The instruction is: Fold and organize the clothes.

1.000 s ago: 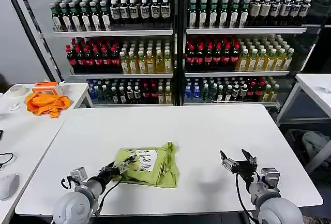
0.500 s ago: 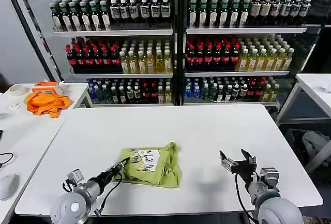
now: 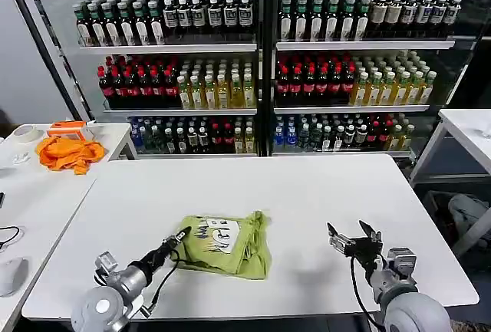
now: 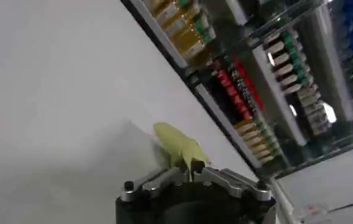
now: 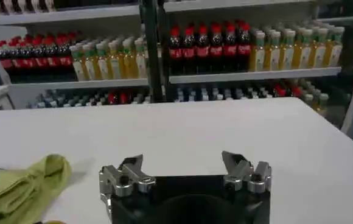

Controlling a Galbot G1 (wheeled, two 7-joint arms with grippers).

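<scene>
The clothes (image 3: 226,244) are a light yellow-green T-shirt lying bunched and partly folded on the white table (image 3: 307,186), a white patch with dark marks on top. My left gripper (image 3: 181,235) is at the shirt's left edge; in the left wrist view the left gripper (image 4: 189,165) is shut on a fold of the yellow-green fabric (image 4: 175,143). My right gripper (image 3: 353,237) hovers low over bare table to the right of the shirt, apart from it. In the right wrist view the right gripper (image 5: 182,162) stands open and empty, with the shirt (image 5: 24,185) off to one side.
A bright orange cloth heap (image 3: 70,152) lies on a side table at the far left, near a computer mouse (image 3: 11,274) and a cable. Shelves of bottles (image 3: 261,64) stand behind the table. Another white table (image 3: 468,129) is at the right.
The left arm's wrist has drawn back to the left and lower while its fingertips stay at the shirt's edge. The shirt has shifted a little to the right. The right arm has not moved.
</scene>
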